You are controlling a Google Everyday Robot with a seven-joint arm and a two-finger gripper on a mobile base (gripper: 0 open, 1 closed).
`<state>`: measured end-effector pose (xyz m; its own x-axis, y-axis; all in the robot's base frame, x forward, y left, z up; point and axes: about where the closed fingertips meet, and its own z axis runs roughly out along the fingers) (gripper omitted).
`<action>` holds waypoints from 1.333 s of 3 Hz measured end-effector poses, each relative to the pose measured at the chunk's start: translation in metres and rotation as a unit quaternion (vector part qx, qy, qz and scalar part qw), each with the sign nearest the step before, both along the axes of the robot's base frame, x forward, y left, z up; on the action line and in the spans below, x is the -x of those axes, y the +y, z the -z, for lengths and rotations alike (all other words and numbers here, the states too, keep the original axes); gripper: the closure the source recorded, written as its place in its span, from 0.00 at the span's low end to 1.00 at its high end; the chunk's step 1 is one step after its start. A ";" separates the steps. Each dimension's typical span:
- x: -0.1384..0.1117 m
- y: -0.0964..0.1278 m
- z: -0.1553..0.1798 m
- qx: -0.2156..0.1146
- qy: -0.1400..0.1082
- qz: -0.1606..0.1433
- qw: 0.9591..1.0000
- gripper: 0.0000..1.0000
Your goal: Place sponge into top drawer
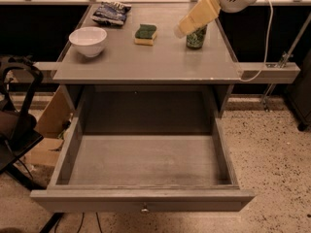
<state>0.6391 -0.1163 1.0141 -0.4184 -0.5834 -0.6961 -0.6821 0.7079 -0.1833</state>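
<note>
The sponge (146, 34), dark green on top with a yellow base, lies on the grey table top (160, 64) toward the back, near the middle. The top drawer (141, 199) is pulled wide open below the table; its inside is bare and its small metal knob faces front. My gripper (181, 31) hangs above the table at the back right, pointing down and left. Its tip is to the right of the sponge and apart from it. It holds nothing that I can see.
A white bowl (88, 40) stands at the table's left. A dark snack bag (111, 12) lies at the back left. A green soda can (196, 38) stands just behind my gripper. A black chair (14, 125) and a cardboard box (51, 130) are on the floor at left.
</note>
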 end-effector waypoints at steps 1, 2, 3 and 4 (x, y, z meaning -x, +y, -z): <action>-0.059 0.008 0.028 -0.001 0.018 0.022 1.000 0.00; -0.133 0.039 0.053 0.007 0.024 0.036 0.999 0.00; -0.185 0.067 0.087 0.023 0.036 0.032 0.999 0.00; -0.217 0.088 0.094 0.025 0.032 0.034 0.999 0.00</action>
<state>0.8563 -0.0282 0.9197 -0.5005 -0.5853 -0.6379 -0.6448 0.7437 -0.1765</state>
